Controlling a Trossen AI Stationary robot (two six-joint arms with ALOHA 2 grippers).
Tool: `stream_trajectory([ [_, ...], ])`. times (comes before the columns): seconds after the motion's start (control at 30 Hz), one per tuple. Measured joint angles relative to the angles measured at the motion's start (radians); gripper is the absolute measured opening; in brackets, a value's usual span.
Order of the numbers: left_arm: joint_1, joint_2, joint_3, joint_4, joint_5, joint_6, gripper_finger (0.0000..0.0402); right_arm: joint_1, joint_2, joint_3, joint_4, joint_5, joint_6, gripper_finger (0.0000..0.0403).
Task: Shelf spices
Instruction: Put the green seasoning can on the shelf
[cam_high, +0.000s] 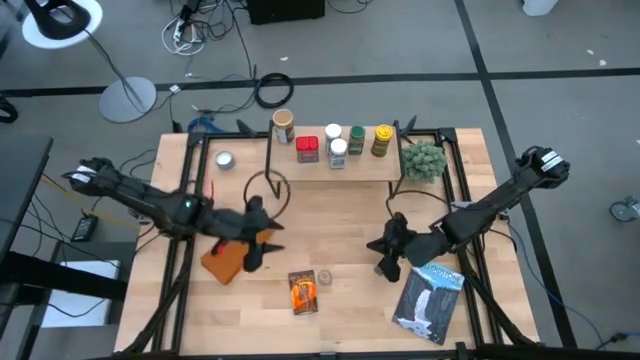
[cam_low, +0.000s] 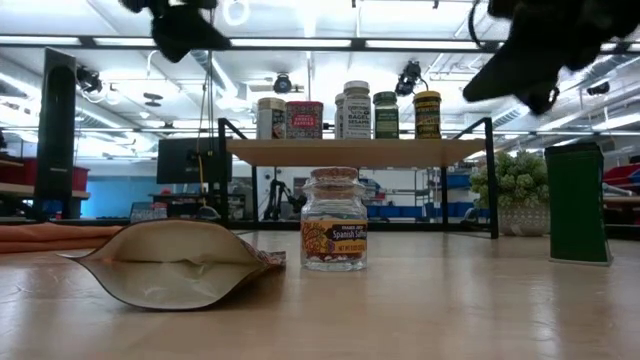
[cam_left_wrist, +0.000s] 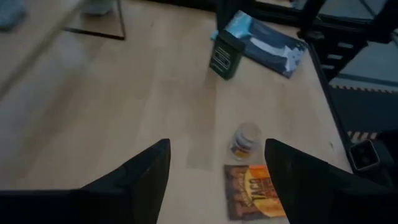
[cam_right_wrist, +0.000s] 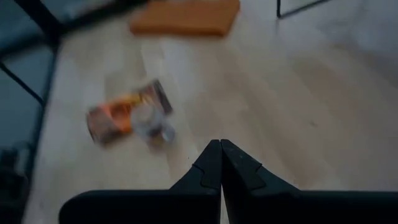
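The shelf (cam_high: 300, 170) already carries six spices in a row on its light top board: a tan cylinder (cam_high: 283, 127), a red tin (cam_high: 307, 149), two white-lidded jars (cam_high: 337, 152), a green-lidded jar (cam_high: 357, 139) and a yellow-lidded jar (cam_high: 381, 141). Judged from this, the task is more than half done. At least three items remain on the table: a small glass jar labelled Spanish saffron (cam_low: 334, 221), an orange taco-seasoning packet (cam_high: 303, 291) lying flat just beside it, and a dark green box (cam_left_wrist: 226, 56) standing near the right arm, beside a blue-and-white booklet (cam_high: 431, 297). The left gripper (cam_high: 262, 243) hovers above the table near a flat brown slab (cam_high: 224, 261), its fingers (cam_left_wrist: 140, 180) apart and holding nothing; the saffron jar and packet lie on the table ahead of and below those fingers, not between them and not touched. The right gripper (cam_high: 386, 257) hangs above the table with its fingers (cam_right_wrist: 211, 167) pressed together and empty; the jar and packet are well apart from it. No item is in transit at present. A small silver round tin (cam_high: 224, 160) and a potted plant (cam_high: 424, 160) sit apart from the work.
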Motion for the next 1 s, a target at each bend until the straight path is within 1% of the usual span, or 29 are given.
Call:
stream_trajectory([
  [0.1, -0.046, -0.001, -0.065, 0.104, -0.019, -0.008, 0.0266, 0.005, 0.000, 0.139, -0.275, -0.037, 0.019, 0.0000],
  [0.2, -0.078, -0.001, -0.143, 0.209, -0.034, -0.008, 0.0266, 0.005, 0.000, 0.252, -0.464, -0.093, 0.104, 0.0000],
  [0.27, -0.084, -0.001, -0.196, 0.288, -0.043, -0.008, 0.0266, -0.003, 0.000, 0.308, -0.569, -0.151, 0.222, 0.0000],
  [0.37, -0.083, -0.001, -0.267, 0.373, -0.086, -0.041, 0.0266, -0.024, 0.000, 0.353, -0.698, -0.230, 0.480, 0.0000],
  [0.4, -0.082, 0.000, -0.290, 0.409, -0.097, -0.059, 0.0266, -0.029, 0.000, 0.355, -0.722, -0.250, 0.553, 0.0000],
  [0.47, -0.082, 0.000, -0.332, 0.497, -0.111, -0.081, 0.0266, -0.030, 0.003, 0.354, -0.749, -0.274, 0.633, 0.0000],
  [0.57, -0.082, 0.000, -0.386, 0.602, -0.112, -0.085, 0.0266, -0.030, 0.044, 0.355, -0.741, -0.276, 0.660, 0.0000],
  [0.63, -0.082, 0.000, -0.410, 0.656, -0.112, -0.085, 0.0266, -0.036, 0.092, 0.355, -0.721, -0.302, 0.691, 0.0000],
  [0.77, -0.082, -0.001, -0.425, 0.668, -0.112, -0.100, 0.0266, -0.048, 0.182, 0.355, -0.709, -0.437, 0.788, 0.0000],
  [0.83, -0.082, 0.000, -0.425, 0.665, -0.112, -0.106, 0.0266, -0.048, 0.210, 0.355, -0.710, -0.473, 0.816, 0.0000],
  [0.93, -0.082, 0.000, -0.425, 0.658, -0.112, -0.106, 0.0266, -0.043, 0.227, 0.356, -0.713, -0.497, 0.846, 0.0000],
  [1.0, -0.082, 0.000, -0.425, 0.654, -0.112, -0.104, 0.0266, -0.033, 0.228, 0.366, -0.718, -0.487, 0.850, 0.0000],
])
